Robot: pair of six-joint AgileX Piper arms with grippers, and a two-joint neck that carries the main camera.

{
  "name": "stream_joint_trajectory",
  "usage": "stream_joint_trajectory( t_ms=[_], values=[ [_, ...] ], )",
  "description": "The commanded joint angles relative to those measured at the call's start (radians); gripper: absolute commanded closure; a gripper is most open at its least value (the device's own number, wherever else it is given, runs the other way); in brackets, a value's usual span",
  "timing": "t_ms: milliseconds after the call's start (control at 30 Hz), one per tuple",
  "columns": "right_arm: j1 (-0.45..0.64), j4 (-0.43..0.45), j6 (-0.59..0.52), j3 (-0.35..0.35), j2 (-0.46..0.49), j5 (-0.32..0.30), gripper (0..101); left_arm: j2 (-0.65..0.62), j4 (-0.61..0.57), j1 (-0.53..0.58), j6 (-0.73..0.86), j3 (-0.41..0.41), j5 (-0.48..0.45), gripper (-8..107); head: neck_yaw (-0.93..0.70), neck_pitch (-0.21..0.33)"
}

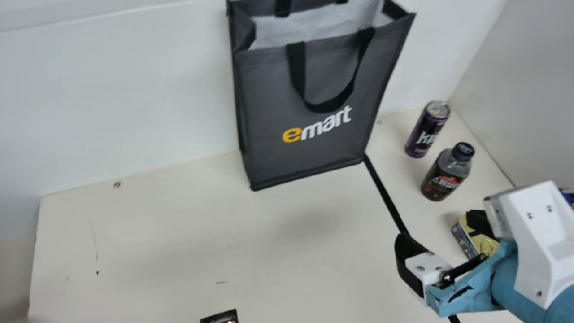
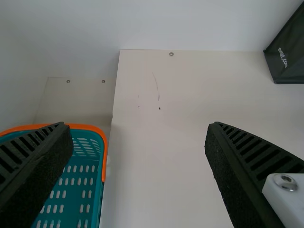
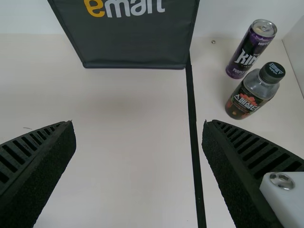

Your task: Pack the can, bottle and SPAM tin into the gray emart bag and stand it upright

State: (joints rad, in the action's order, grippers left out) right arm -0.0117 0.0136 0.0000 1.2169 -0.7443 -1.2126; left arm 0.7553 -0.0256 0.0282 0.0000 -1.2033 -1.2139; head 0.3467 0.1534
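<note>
Upright against the back wall stands the gray emart bag point(image 1: 314, 85), its mouth open and a handle hanging in front; its lower part point(image 3: 128, 42) shows in the right wrist view. To its right the purple can point(image 1: 427, 130) point(image 3: 250, 50) and the dark-capped bottle point(image 1: 446, 172) point(image 3: 252, 92) stand upright. The SPAM tin point(image 1: 468, 240) lies nearer, partly hidden behind my right gripper point(image 1: 443, 244). In its wrist view that right gripper point(image 3: 138, 124) is open over bare table. My left gripper point(image 2: 138, 126) is open too, holding nothing.
A teal basket with an orange rim point(image 2: 103, 152) is beside the table's left edge. Black tape point(image 1: 385, 197) runs forward from the bag's right corner. A small dark object point(image 1: 220, 317) pokes in at the main view's bottom edge. Walls stand behind and at right.
</note>
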Motion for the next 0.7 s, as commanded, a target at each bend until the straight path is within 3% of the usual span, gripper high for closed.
stream_joint_trajectory(
  t_ms=[0, 667],
  values=[
    [0.000, 0.000, 0.000, 0.000, 0.000, 0.000, 6, 0.000, 0.000, 0.000, 0.000, 0.000, 0.000, 9, 0.002, 0.021],
    [0.000, 0.000, 0.000, 0.000, 0.000, 0.000, 6, 0.000, 0.000, 0.000, 0.000, 0.000, 0.000, 9, 0.002, 0.021]
  ],
)
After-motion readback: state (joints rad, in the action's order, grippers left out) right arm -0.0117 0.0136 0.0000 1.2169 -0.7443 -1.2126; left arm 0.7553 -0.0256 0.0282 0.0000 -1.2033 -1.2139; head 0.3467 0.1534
